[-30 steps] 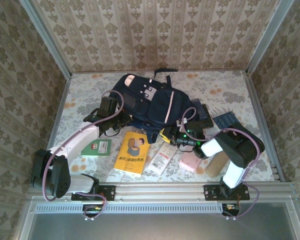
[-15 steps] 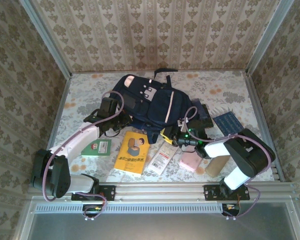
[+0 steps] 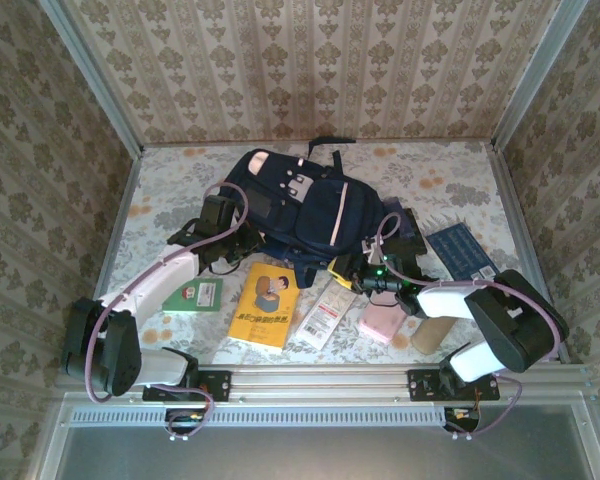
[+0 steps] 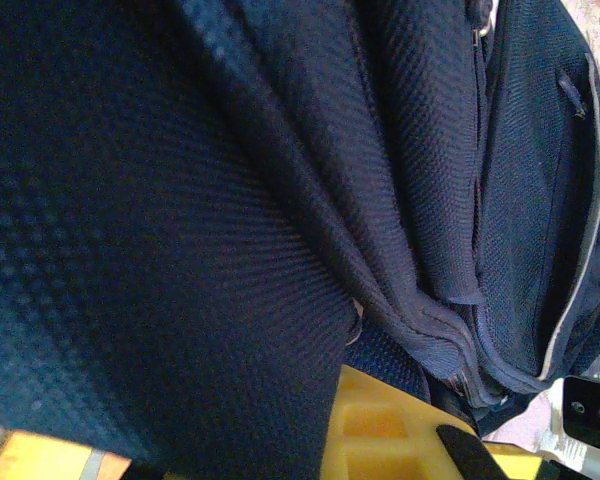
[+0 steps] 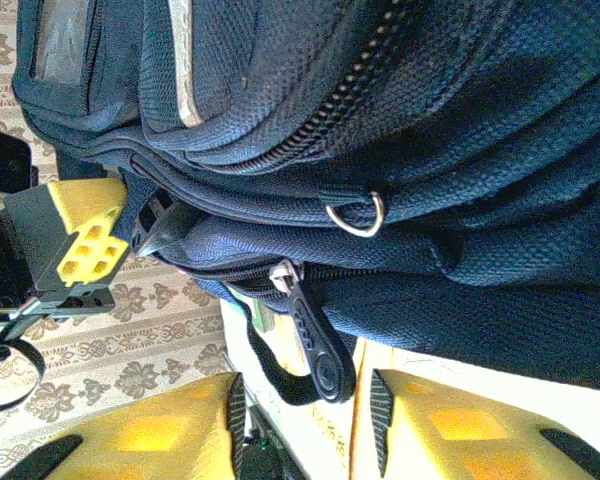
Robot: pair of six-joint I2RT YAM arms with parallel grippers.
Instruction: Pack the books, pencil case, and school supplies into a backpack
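Swinging out toward the right edge of the table over the past second, the right arm is uncovering more of the navy book, while the right pincer is staying at the lower edge of the backpack. Its yellow jaws are standing partly apart around a black zipper pull without pinching it, so I am judging the zip is not yet opened. Opposite, the left pincer is clamped shut, seemingly bunching backpack fabric. Further out, the yellow paperback, white packet, pink pouch, tan pouch and green booklet are lying unpacked. Their print is showing too small for me to read.
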